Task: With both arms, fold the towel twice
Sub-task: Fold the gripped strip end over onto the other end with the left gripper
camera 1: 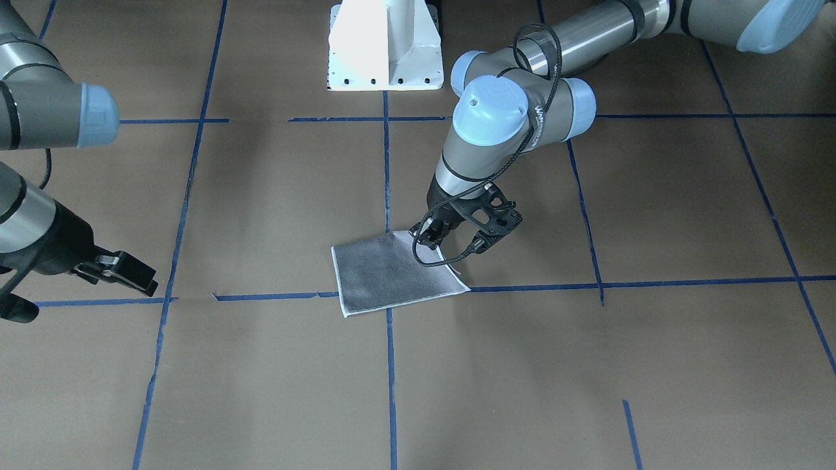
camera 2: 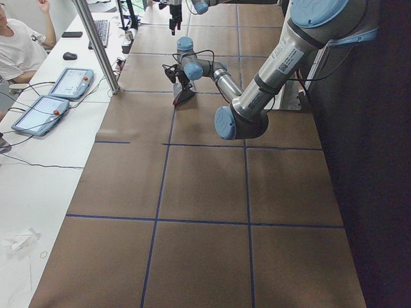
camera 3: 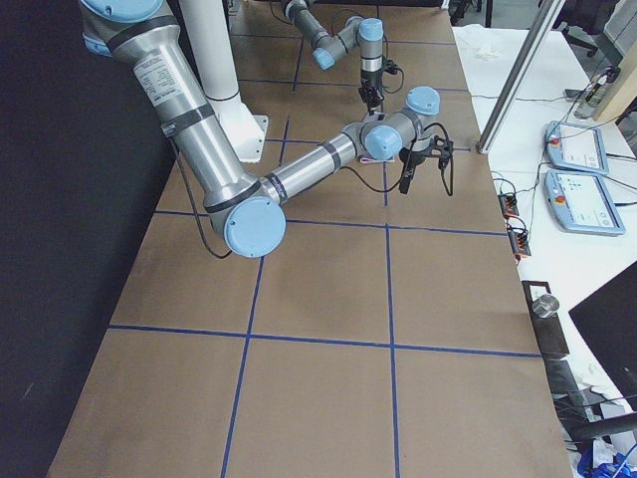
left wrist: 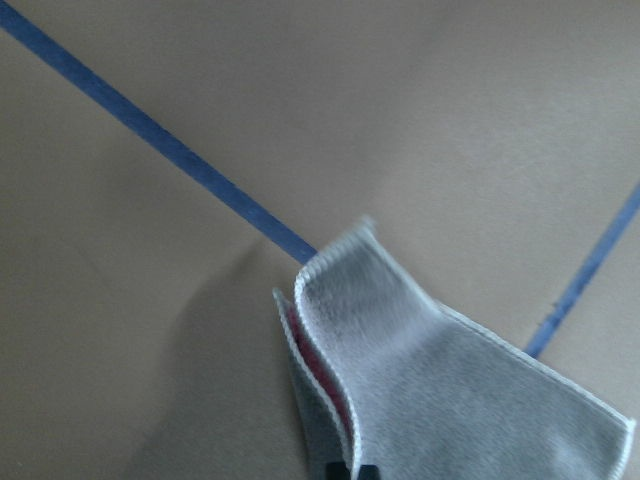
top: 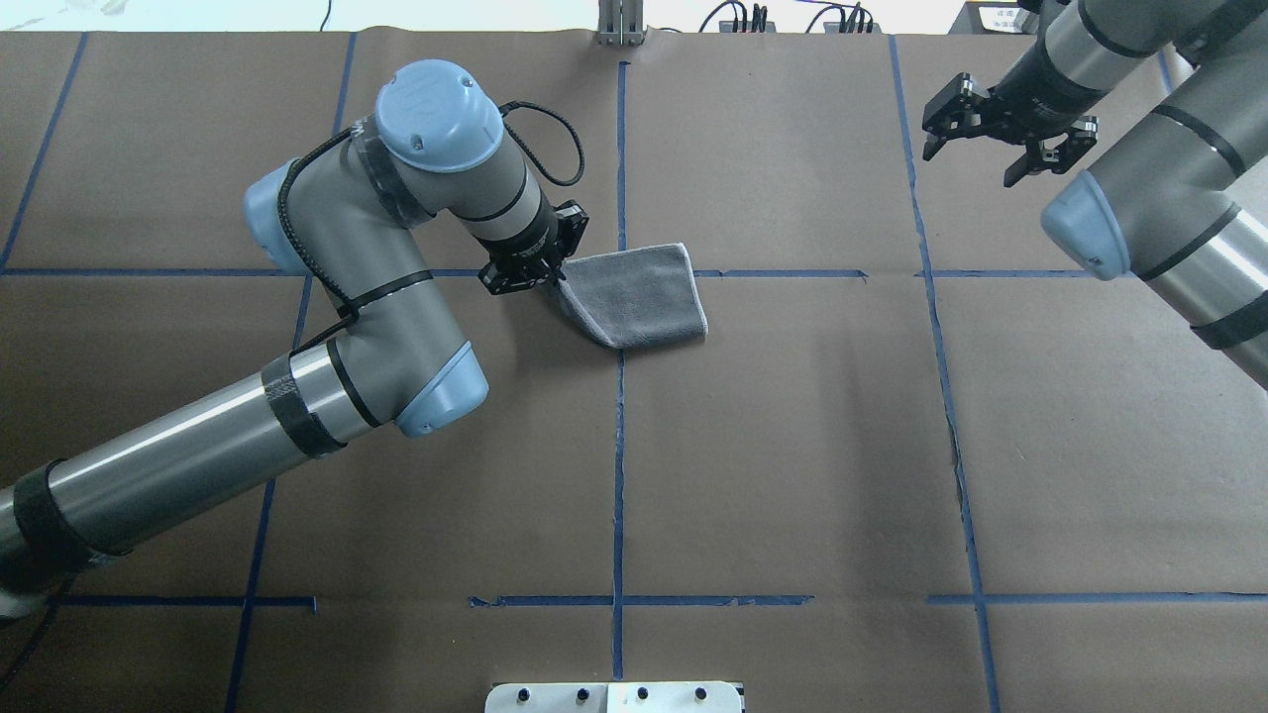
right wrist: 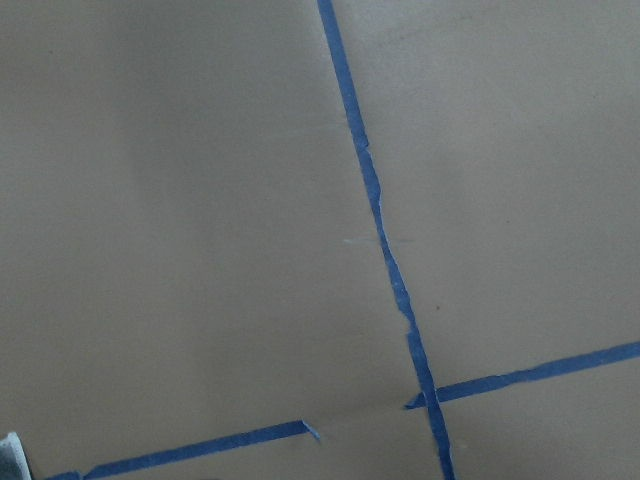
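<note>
The towel lies folded on the brown table near its centre line, dark grey face up with a whitish border. It also shows in the front view. My left gripper is shut on the towel's left edge and holds that edge slightly raised. In the left wrist view the towel hangs from the fingers, two layers parted with a sliver of pink between them. My right gripper is open and empty, far off to the right at the table's far side, well away from the towel.
The brown table is marked by a grid of blue tape lines. The white pedestal base stands at the robot's side. Operators' desks with tablets lie beyond the table's far edge.
</note>
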Motion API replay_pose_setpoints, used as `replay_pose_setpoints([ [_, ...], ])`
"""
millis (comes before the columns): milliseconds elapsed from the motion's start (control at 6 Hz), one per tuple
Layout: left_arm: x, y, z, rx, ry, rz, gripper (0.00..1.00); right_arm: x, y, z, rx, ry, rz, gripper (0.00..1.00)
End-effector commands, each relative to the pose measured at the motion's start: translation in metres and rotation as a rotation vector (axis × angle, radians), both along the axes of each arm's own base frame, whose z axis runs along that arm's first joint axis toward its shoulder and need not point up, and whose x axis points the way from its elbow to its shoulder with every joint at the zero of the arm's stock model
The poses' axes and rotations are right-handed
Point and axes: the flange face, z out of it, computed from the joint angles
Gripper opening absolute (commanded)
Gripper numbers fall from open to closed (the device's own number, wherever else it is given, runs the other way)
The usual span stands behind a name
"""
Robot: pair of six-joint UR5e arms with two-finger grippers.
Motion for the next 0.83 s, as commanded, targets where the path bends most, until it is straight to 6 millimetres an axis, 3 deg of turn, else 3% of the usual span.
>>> replay_pose_setpoints([
  [0,0.031,-0.013,-0.049,0.005,0.008,0.008,0.00,0.025,0.015,0.016,0.005,-0.017,-0.017,1.00],
  [167,0.071,-0.013,-0.078,-0.006,-0.007,0.033,0.00,0.029,0.021,0.021,0.004,-0.015,-0.016,1.00],
  [500,0.141,0.009,-0.080,0.104,0.000,0.015,0.01,0.053,0.051,0.046,0.044,0.000,-0.051,1.00],
  [667,0.164,-0.002,-0.090,0.114,-0.005,0.003,0.03,0.066,0.059,0.064,0.059,0.015,-0.070,1.00],
])
